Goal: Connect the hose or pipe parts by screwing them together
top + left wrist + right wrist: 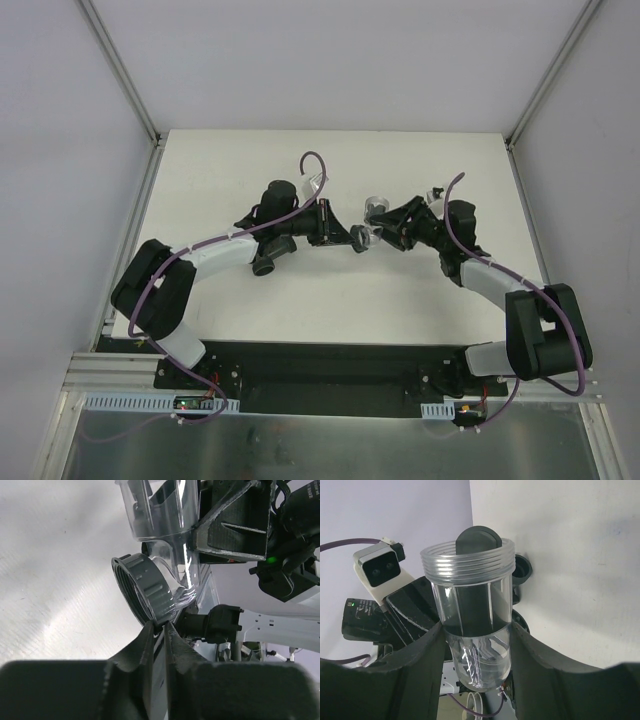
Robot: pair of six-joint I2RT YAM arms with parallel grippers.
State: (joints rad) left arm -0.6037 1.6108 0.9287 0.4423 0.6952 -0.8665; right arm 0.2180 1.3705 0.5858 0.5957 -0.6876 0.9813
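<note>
Wrist camera [377, 570] beyond clear connector [470, 615]

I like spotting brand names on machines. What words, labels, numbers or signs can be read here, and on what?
No text can be read anywhere.
Faint pale print on the small black box with a green light: too blurred to read.
The clear threaded plastic tube and the grey ribbed screw ring carry no marks that show.
</note>
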